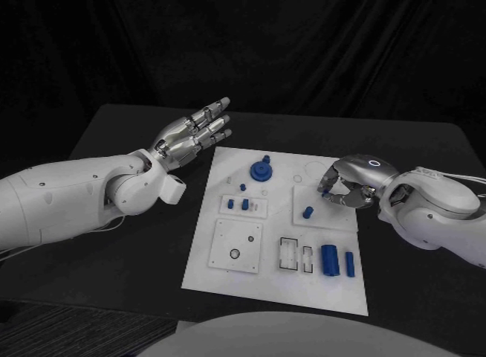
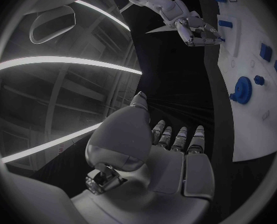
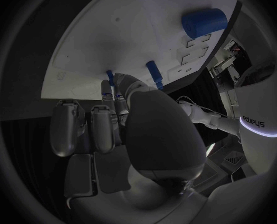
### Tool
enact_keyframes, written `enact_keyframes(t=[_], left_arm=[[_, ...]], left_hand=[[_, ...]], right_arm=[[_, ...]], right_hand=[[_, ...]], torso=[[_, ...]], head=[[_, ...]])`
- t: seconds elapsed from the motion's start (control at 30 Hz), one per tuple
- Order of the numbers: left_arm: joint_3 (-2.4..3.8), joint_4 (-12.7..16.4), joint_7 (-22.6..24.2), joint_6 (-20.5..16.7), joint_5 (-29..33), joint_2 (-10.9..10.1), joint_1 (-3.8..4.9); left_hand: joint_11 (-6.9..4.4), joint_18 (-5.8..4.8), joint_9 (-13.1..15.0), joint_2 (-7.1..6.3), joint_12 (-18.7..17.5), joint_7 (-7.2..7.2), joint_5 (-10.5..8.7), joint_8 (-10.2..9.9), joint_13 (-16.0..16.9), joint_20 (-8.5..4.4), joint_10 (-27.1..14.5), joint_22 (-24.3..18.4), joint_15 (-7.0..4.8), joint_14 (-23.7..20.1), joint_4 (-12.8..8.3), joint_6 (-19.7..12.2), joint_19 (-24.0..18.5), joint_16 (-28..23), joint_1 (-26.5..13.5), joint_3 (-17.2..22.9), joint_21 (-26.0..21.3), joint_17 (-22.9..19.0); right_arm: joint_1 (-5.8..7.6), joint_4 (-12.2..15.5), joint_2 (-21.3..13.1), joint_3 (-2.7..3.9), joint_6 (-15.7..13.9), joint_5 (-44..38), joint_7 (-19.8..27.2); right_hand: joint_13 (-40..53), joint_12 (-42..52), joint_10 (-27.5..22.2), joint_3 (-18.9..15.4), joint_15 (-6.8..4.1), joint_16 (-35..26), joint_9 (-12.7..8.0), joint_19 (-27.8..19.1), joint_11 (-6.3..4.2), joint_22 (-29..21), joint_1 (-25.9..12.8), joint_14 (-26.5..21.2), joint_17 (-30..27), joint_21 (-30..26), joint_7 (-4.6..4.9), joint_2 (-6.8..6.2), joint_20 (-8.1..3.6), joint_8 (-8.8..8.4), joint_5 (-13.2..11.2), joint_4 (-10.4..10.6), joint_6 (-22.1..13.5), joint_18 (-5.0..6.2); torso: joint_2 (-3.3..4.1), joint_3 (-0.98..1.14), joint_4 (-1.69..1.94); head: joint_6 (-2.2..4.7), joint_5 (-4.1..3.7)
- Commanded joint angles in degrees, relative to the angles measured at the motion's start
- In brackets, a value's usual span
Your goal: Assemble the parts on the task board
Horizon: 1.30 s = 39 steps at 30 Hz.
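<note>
One word legible, prob. "sharpa" (image 3: 258, 120).

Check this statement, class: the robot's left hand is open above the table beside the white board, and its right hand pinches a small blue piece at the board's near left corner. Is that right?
One detail is wrong. The right hand pinches the small blue piece near the white board's right edge, not its near left corner, as the head view shows. The left hand is indeed open beside the board.

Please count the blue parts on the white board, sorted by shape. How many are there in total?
Round toothed part: 1
Long cylinders at the near edge: 2
Short pieces lying loose on the board: 5
Pinched peg in the right hand fingers: 1
Total: 9
</note>
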Motion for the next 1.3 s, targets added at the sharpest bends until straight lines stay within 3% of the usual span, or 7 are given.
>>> enact_keyframes(t=[0.03,0.27,0.47,0.7,0.97,1.3], left_arm=[[0.05,0.05,0.06,0.69,0.32,0.13,-0.08],[0.05,0.01,-0.41,0.71,0.33,0.15,-0.09],[0.05,0.01,-0.51,0.67,0.33,0.25,-0.09],[0.05,-0.16,-0.60,0.57,0.33,0.33,-0.12],[0.05,-0.46,-0.62,0.75,0.33,0.67,-0.20],[0.05,-0.71,-0.62,0.77,0.33,1.12,-0.25]], left_hand=[[0.23,1.06,0.07,0.55,-0.38,0.67,0.41,0.40,-0.06,0.56,0.11,0.09,0.45,-0.02,-0.44,0.06,0.04,-0.21,0.22,0.02,0.26,-0.05],[0.14,1.04,0.35,1.15,-0.38,2.20,0.78,0.90,-0.06,0.76,0.11,0.15,0.57,-0.02,-0.64,1.87,0.12,-0.21,0.35,-0.04,0.30,-0.05],[0.15,1.04,0.35,1.17,-0.38,2.23,0.79,0.91,-0.06,0.77,0.11,0.14,0.57,-0.02,-0.65,1.85,0.12,-0.21,0.36,-0.04,0.30,-0.05],[0.19,1.04,0.33,1.21,-0.38,2.20,0.81,0.90,-0.06,0.77,0.11,0.13,0.56,-0.02,-0.66,1.77,0.11,-0.21,0.37,-0.04,0.29,-0.05],[0.29,1.03,0.30,1.49,-0.38,2.14,1.02,0.89,-0.06,0.78,0.11,0.13,0.53,-0.02,-0.70,1.64,0.12,-0.21,0.45,0.03,0.29,-0.05],[0.38,1.03,0.28,1.75,-0.38,2.12,1.39,0.89,-0.06,0.80,0.11,0.12,0.52,-0.02,-0.82,1.57,0.12,-0.21,0.60,0.11,0.29,-0.05]], right_arm=[[0.61,1.09,-0.67,0.04,-2.95,-0.62,2.11],[1.94,3.21,-2.08,0.04,-3.01,-0.62,1.95],[2.83,5.01,-2.80,0.03,-3.33,-0.62,1.66],[3.21,9.38,-2.56,0.03,-2.59,-0.62,1.59],[3.11,11.47,0.71,0.02,-0.35,-0.61,1.93],[1.34,9.23,7.51,0.02,2.33,-0.61,2.73]], right_hand=[[-0.14,-0.43,0.76,0.04,-0.37,0.38,-0.06,0.51,-1.18,11.14,-0.19,2.49,0.42,0.65,0.30,0.21,-0.30,-0.25,-0.31,0.15,-0.23,-0.59],[-0.19,-0.56,0.66,0.07,-0.34,0.69,-0.06,0.71,-1.16,11.29,-0.22,2.60,0.94,1.20,0.29,0.31,-0.29,-0.28,-0.50,0.17,-0.21,-0.72],[-0.23,-0.66,0.59,0.11,-0.32,0.76,-0.08,0.70,-1.14,11.30,-0.18,2.62,1.07,1.20,0.31,0.33,-0.28,-0.36,-0.64,0.12,-0.30,-0.72],[-0.25,-0.71,0.58,0.10,-0.31,0.75,-0.10,0.67,-1.12,11.28,-0.18,2.62,1.07,1.13,0.33,0.28,-0.28,-0.44,-0.74,0.09,-0.38,-0.70],[-0.29,-0.84,0.53,0.17,-0.29,0.76,-0.18,0.68,-1.08,11.29,-0.05,2.62,1.12,1.17,0.39,0.25,-0.27,-0.64,-0.87,-0.04,-0.64,-0.71],[-0.29,-0.88,0.54,0.25,-0.28,0.76,-0.20,0.62,-1.07,11.25,0.03,2.63,1.13,1.03,0.41,0.32,-0.26,-0.71,-0.93,-0.11,-0.69,-0.69]], torso=[[0.02,-0.01,0.04],[-0.01,0.00,-0.07],[-0.04,0.04,0.08],[-0.10,0.07,0.05],[-0.17,-0.01,0.03],[-0.14,0.04,0.28]], head=[[-0.08,0.04],[-0.05,0.10],[-0.19,0.08],[-0.49,0.16],[-0.61,0.30],[-0.61,0.95]])
